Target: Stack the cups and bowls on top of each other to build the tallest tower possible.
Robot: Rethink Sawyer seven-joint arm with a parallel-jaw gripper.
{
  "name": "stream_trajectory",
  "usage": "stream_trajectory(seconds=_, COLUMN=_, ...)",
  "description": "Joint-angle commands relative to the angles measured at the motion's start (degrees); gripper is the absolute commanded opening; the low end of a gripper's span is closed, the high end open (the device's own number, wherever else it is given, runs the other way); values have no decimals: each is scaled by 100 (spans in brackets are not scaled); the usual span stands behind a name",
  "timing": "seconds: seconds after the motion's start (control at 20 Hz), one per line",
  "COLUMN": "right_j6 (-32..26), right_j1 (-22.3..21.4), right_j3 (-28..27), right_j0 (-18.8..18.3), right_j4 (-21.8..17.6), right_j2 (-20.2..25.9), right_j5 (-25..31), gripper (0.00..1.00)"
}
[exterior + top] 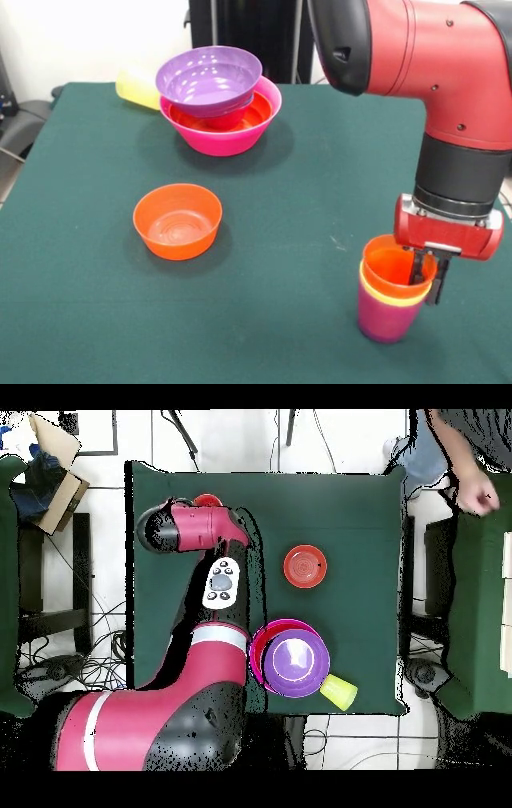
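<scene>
At lower right, the pincer point(426, 276) straddles the orange cup's point(392, 268) rim, one finger hidden inside it.

green table point(304, 176) | on it: pink bowl point(232, 140), orange bowl point(177, 221), yellow cup point(138, 87), purple cup point(386, 316)

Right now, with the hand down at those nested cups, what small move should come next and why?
Probably close on the rim and lift straight up. The hand has one finger inside the orange cup, which is nested with a yellow cup in the purple cup, far from the pink bowl holding the purple bowl. Whether it already grips is unclear.
</scene>
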Motion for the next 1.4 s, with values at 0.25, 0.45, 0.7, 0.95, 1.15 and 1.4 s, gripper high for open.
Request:
stream_trajectory(seconds=0.25, right_j6=-1052, right_j1=-909, right_j3=1383, right_j0=-570, right_j4=-838, right_j2=905, right_j5=422, gripper=0)
stream_trajectory(seconds=0.45, right_j6=-1287, right_j1=-1309, right_j3=1700, right_j0=-872, right_j4=-962, right_j2=1159, right_j5=632, gripper=0)
stream_trajectory(seconds=0.7, right_j6=-1701, right_j1=-2180, right_j3=2120, right_j0=-1203, right_j4=-1163, right_j2=1266, right_j5=1192, gripper=0)
stream_trajectory(seconds=0.95, right_j6=-2546, right_j1=-2969, right_j3=2258, right_j0=-1813, right_j4=-1293, right_j2=1656, right_j5=2145, gripper=0)
stream_trajectory(seconds=1.15, right_j6=-2989, right_j1=-3302, right_j3=2204, right_j0=-2176, right_j4=-1408, right_j2=1924, right_j5=2648, gripper=0)
stream_trajectory(seconds=1.4, right_j6=-3227, right_j1=-3502, right_j3=2162, right_j0=-2472, right_j4=-1525, right_j2=2094, right_j5=2946, gripper=0)
